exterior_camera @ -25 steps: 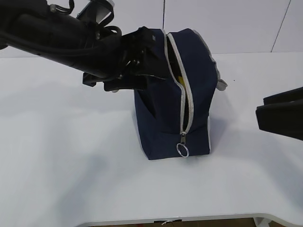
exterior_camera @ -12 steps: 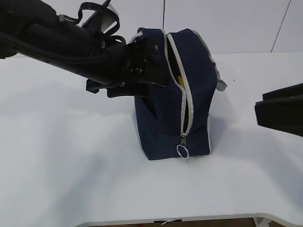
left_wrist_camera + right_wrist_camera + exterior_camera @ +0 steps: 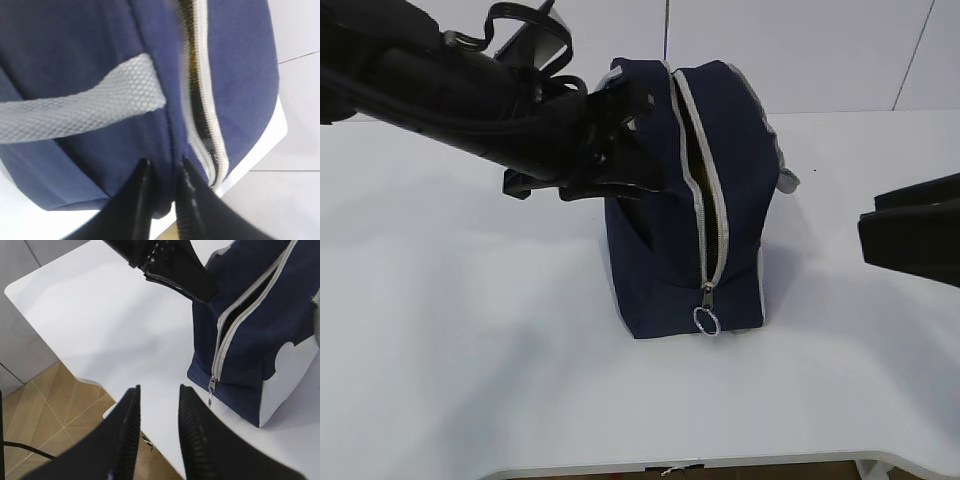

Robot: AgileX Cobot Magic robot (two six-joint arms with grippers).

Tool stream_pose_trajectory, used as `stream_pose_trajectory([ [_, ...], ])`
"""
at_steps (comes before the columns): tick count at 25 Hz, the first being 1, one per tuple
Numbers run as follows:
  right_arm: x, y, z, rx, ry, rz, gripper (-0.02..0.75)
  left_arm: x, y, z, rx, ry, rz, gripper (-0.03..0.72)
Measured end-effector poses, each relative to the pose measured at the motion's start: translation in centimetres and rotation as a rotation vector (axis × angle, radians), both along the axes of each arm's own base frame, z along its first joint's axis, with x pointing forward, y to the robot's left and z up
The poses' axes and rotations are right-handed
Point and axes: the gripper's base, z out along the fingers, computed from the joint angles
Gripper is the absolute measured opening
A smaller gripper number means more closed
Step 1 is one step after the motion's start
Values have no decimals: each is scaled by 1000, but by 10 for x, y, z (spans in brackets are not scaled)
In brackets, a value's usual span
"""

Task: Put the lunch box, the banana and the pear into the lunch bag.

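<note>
The navy lunch bag (image 3: 660, 260) stands upright mid-table, its grey zipper open from the top down to the ring pull (image 3: 706, 318). My left gripper (image 3: 638, 115) reaches in from the left and is shut on a fold of the bag's navy fabric just beside the zipper at the top (image 3: 164, 165). A grey strap handle (image 3: 75, 110) crosses the bag's side. My right gripper (image 3: 159, 387) hovers open to the right of the bag (image 3: 255, 340), with nothing between its fingers. The lunch box, the banana and the pear are hidden; the zipper slit looks dark.
The white table (image 3: 470, 350) spreads around the bag, with its front edge (image 3: 720, 465) near. Below my right gripper the table's corner and a wooden floor (image 3: 45, 410) show. The left arm (image 3: 170, 265) hangs over the table left of the bag.
My left gripper's jaws have closed on the bag's fabric by the zipper. The slit at the top has narrowed and the yellow glimpse inside is gone. The right gripper has stayed still.
</note>
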Motion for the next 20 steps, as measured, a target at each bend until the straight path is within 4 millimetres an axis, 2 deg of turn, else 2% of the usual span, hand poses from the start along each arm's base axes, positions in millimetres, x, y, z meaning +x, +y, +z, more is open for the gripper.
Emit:
stream_pose_trajectory([
  [4, 0, 0, 0, -24, -31, 20, 244, 0, 0, 0, 1, -1, -1, 20],
  [8, 1, 0, -4, -67, -81, 48, 244, 0, 0, 0, 2, 0, -1, 1],
  [15, 0, -2, -39, -89, -34, 36, 244, 0, 0, 0, 2, 0, -1, 0],
  [20, -5, 1, -65, -92, -84, 115, 244, 0, 0, 0, 2, 0, -1, -1],
])
